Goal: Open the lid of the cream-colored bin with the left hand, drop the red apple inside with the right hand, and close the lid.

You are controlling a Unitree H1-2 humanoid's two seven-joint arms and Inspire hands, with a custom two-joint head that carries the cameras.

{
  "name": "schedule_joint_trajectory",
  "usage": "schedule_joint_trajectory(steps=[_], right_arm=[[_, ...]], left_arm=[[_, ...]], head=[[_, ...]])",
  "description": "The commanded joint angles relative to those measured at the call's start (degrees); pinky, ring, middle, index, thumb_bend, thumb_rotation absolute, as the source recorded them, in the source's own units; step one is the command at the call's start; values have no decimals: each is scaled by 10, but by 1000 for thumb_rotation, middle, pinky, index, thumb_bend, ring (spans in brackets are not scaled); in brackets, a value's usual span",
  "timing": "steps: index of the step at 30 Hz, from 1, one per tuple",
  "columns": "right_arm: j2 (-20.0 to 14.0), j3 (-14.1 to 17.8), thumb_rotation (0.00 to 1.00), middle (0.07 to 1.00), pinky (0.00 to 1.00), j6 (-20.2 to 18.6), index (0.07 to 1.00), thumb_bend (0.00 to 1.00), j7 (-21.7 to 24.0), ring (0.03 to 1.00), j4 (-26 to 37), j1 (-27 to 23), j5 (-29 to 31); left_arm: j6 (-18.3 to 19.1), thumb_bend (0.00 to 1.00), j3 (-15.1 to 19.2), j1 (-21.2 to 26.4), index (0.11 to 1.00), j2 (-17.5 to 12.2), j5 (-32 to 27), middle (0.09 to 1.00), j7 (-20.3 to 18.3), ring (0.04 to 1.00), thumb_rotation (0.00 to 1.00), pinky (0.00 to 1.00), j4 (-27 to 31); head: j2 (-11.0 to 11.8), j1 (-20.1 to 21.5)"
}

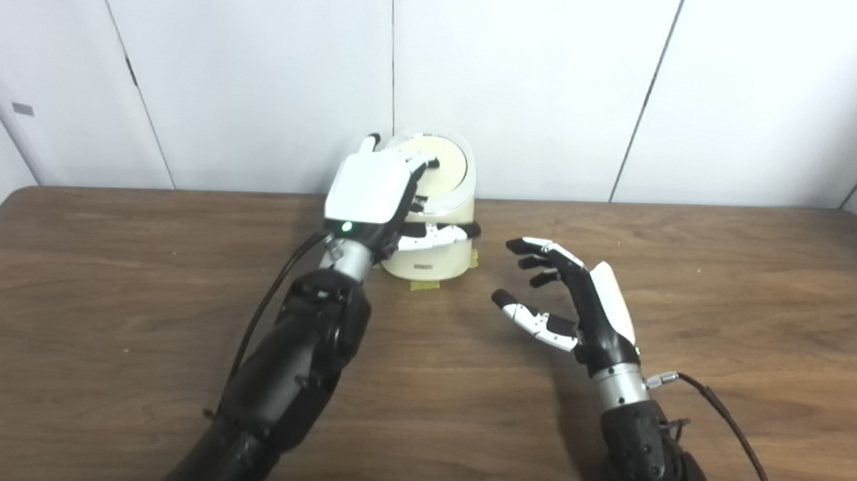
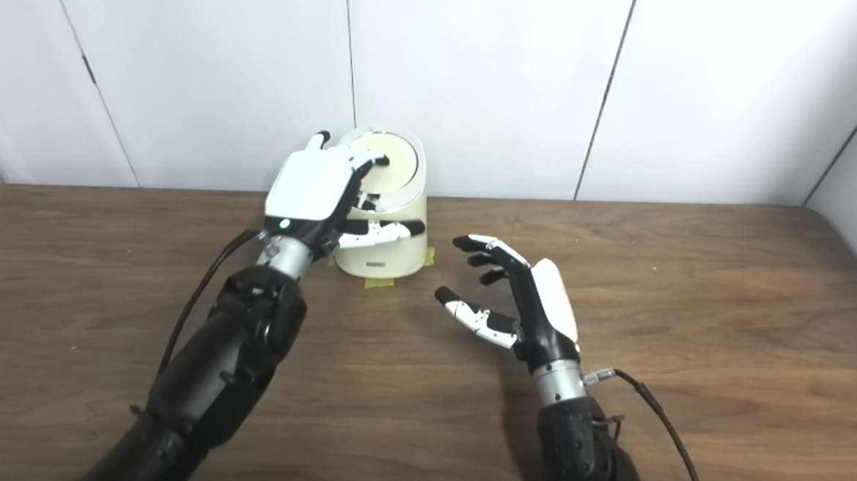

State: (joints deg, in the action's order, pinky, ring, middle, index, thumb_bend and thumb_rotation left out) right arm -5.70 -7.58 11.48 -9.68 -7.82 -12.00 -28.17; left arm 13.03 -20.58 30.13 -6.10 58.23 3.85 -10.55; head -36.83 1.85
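The cream-colored bin (image 1: 438, 259) stands at the back middle of the table, against the wall. Its round lid (image 1: 448, 164) is tilted toward me and looks closed. My left hand (image 1: 372, 190) lies over the bin's left top, its fingertips (image 1: 419, 168) resting on the lid and its thumb stretched across the bin's front. It grips nothing. My right hand (image 1: 579, 300) is open and empty, hovering over the table to the right of the bin and nearer to me. No red apple is in view.
The brown wooden table (image 1: 726, 300) reaches to white wall panels at the back. Yellow tape (image 1: 425, 285) marks the spot at the bin's front foot. Cables run from both wrists.
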Motion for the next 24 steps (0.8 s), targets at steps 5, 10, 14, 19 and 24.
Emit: schedule_joint_trajectory(steps=[5, 10, 14, 19, 24], right_arm=[[-2, 2, 435, 748, 544, 26, 713, 351, -9, 686, 6, -23, 10], [-3, 2, 423, 747, 571, 23, 712, 361, -7, 705, 6, -21, 13], [-4, 2, 410, 744, 549, 22, 713, 353, -10, 694, 6, -21, 8], [-5, 5, 425, 746, 595, 19, 718, 304, -15, 713, 6, -21, 1], [-8, 4, 452, 740, 585, 25, 719, 266, -22, 710, 1, -22, -6]], left_arm=[[-41, 617, 24, -19, 999, 12, -68, 998, 52, 998, 764, 1000, 12], [-77, 568, 45, -36, 1000, 24, -113, 1000, 80, 1000, 853, 1000, 33], [-126, 476, 70, -54, 1000, 32, -167, 1000, 113, 1000, 990, 973, 49], [-201, 303, 112, -86, 900, 35, -251, 911, 136, 889, 1000, 800, 65], [-243, 189, 136, -121, 744, 15, -265, 751, 151, 736, 814, 634, 61]], head=[[4, 1], [7, 1], [8, 2], [9, -4], [12, 0]])
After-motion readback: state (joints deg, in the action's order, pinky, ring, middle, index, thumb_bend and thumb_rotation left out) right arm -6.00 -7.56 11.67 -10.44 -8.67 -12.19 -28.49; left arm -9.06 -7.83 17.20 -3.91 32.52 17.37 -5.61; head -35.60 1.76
